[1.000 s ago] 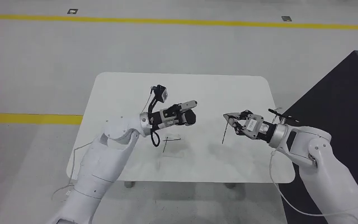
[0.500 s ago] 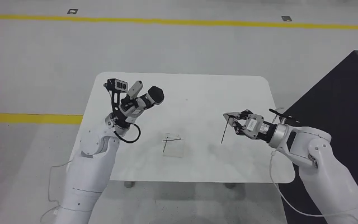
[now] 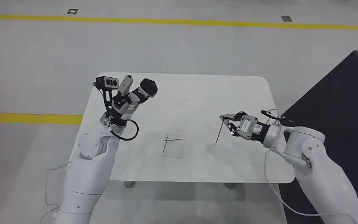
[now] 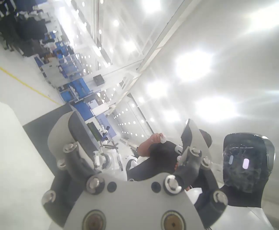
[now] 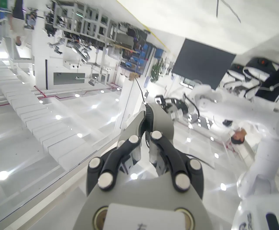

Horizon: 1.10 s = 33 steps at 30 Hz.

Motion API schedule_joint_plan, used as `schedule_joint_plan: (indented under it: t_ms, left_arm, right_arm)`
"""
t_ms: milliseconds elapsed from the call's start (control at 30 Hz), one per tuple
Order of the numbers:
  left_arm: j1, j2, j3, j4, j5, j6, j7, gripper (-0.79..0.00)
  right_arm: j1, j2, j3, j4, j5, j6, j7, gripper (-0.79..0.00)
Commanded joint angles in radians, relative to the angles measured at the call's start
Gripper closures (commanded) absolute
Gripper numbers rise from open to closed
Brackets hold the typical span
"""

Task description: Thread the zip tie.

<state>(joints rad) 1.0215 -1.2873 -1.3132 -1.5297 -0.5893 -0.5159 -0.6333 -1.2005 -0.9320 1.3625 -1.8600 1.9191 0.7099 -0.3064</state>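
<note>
Upper left of the top view: left gripper (image 3: pixel 138 85) high over the left part of the table (image 3: pixel 224 89), pointed up and away from the surface. Jaws spread wide in the left wrist view (image 4: pixel 133 135), nothing between the fingers (image 4: pixel 74 135).

Just below the middle of the table: loose tie (image 3: pixel 170 140), black, lying flat, bent at an angle, well apart from both grippers.

Right of centre: held tie (image 3: pixel 218 133), a thin black strip slanting down and leftward out of the right gripper (image 3: pixel 225 118).

Over the table's right part, pointed toward the centre, jaws pinched narrow on the held tie. In the right wrist view (image 5: pixel 146 109), strip (image 5: pixel 139 89) sticking out past the fingertips (image 5: pixel 152 111), loose tie (image 5: pixel 217 8) at the top edge.
</note>
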Motion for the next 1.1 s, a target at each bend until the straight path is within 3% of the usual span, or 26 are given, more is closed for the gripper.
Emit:
schedule_joint_plan:
  t_ms: [0, 133, 333, 667, 767, 900, 1067]
  left_arm:
    - [0.004, 0.0, -0.001, -0.005, 0.001, -0.008, 0.009, -0.785]
    - [0.004, 0.0, -0.001, -0.005, 0.001, -0.008, 0.009, -0.785]
    - [0.004, 0.0, -0.001, -0.005, 0.001, -0.008, 0.009, -0.785]
    - [0.004, 0.0, -0.001, -0.005, 0.001, -0.008, 0.009, -0.785]
    - [0.004, 0.0, -0.001, -0.005, 0.001, -0.008, 0.009, -0.785]
    - [0.004, 0.0, -0.001, -0.005, 0.001, -0.008, 0.009, -0.785]
    - [0.004, 0.0, -0.001, -0.005, 0.001, -0.008, 0.009, -0.785]
  right_arm:
    - [0.078, -0.009, -0.064, 0.027, -0.032, -0.007, -0.072, 0.0]
    - [0.239, -0.04, -0.219, 0.107, -0.128, -0.039, -0.147, 0.0]
    - [0.421, -0.097, -0.411, 0.279, -0.163, -0.012, -0.13, 0.0]
    - [0.428, -0.099, -0.416, 0.287, -0.17, -0.02, -0.119, 0.0]
    - [0.448, -0.104, -0.466, 0.261, -0.316, 0.026, -0.128, 0.0]
    - [0.545, -0.151, -0.623, 0.249, -0.432, 0.089, -0.177, 0.0]
    - [0.689, -0.248, -0.804, 0.353, -0.45, 0.119, -0.194, 0.0]
